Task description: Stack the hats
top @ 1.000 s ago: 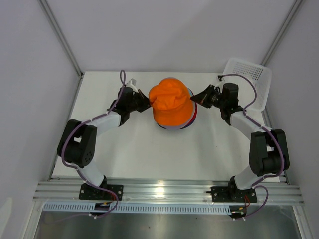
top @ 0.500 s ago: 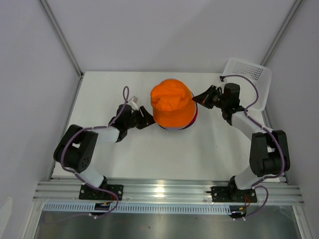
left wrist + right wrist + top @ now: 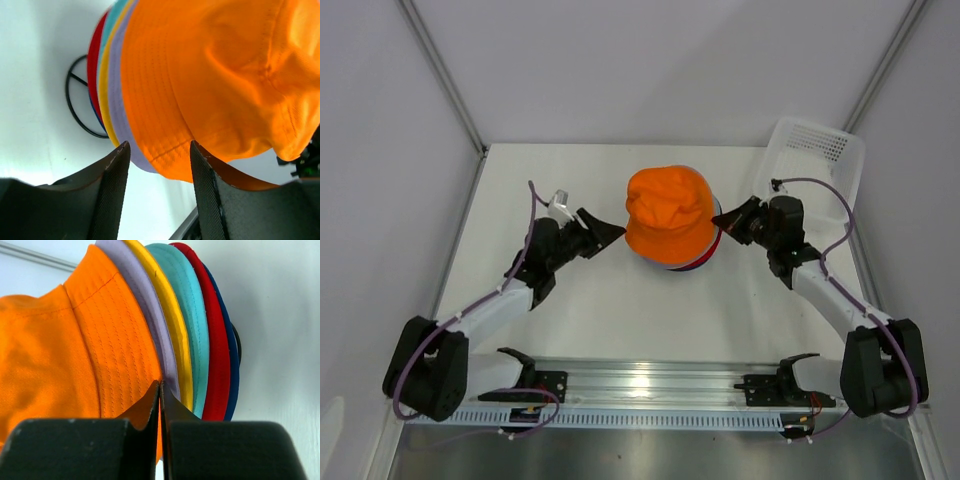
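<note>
The hats sit in one stack at the table's middle, the orange hat [image 3: 668,215] on top. Under the orange hat [image 3: 60,350] the brims show in layers: lavender [image 3: 145,305], yellow [image 3: 170,315], teal [image 3: 192,315], red [image 3: 215,340] and navy [image 3: 232,365]. My right gripper [image 3: 725,222] is at the stack's right side. Its jaws [image 3: 160,385] are shut on the edge of the orange brim. My left gripper [image 3: 605,226] stands open just left of the stack. In the left wrist view the orange hat [image 3: 215,75] hangs just beyond its open fingertips [image 3: 159,150], nothing between them.
A thin black wire frame [image 3: 75,110] lies under the stack. The white lattice basket [image 3: 820,150] stands tilted at the back right corner. White walls close in the table on three sides, and a metal rail [image 3: 650,385] runs along the near edge.
My left gripper has let go of the orange brim, opened, and drawn back down-left. The whole stack has shifted slightly nearer. The right gripper followed it, still shut.
</note>
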`<move>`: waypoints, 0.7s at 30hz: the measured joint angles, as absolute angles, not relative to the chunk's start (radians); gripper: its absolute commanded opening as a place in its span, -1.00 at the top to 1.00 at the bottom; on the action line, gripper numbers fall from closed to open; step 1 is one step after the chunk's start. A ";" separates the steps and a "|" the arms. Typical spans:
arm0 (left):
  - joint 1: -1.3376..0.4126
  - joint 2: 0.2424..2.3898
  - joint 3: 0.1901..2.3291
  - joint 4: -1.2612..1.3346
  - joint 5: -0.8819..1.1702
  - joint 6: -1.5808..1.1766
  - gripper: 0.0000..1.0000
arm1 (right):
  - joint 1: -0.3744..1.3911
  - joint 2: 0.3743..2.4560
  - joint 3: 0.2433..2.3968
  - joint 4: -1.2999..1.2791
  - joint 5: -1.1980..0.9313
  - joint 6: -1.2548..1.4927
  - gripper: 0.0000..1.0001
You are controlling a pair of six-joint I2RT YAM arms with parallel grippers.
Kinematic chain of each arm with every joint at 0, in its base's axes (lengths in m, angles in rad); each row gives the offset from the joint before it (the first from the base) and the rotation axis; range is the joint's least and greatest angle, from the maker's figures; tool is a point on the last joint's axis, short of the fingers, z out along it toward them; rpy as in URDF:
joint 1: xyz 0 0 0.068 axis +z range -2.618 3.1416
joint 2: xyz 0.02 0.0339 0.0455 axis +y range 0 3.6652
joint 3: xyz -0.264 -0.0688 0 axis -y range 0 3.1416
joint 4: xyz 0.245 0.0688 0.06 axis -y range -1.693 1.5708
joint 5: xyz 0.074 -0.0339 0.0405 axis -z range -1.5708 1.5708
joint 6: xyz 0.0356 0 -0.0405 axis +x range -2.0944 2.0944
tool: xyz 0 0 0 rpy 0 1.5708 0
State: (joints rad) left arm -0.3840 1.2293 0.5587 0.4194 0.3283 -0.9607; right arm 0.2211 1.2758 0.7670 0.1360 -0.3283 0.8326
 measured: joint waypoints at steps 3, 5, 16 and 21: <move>-0.384 1.148 0.507 0.416 0.277 -0.991 -0.11 | 0.260 1.210 0.719 0.123 -0.261 0.854 1.00; -0.384 1.120 0.469 0.439 0.260 -1.020 -0.08 | 0.277 1.171 0.696 0.113 -0.222 0.864 1.00; -0.400 1.310 0.412 0.735 0.256 -1.235 -0.02 | 0.340 1.028 0.624 0.057 -0.091 0.942 1.00; -0.432 1.421 0.410 0.903 0.255 -1.329 0.05 | 0.368 1.002 0.613 0.028 -0.060 0.953 1.00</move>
State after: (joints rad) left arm -0.4316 1.4212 0.4095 0.9031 0.2550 -1.3289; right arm 0.3679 1.0019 0.6132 0.0284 -0.0597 0.9531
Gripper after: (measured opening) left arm 0.502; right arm 0.006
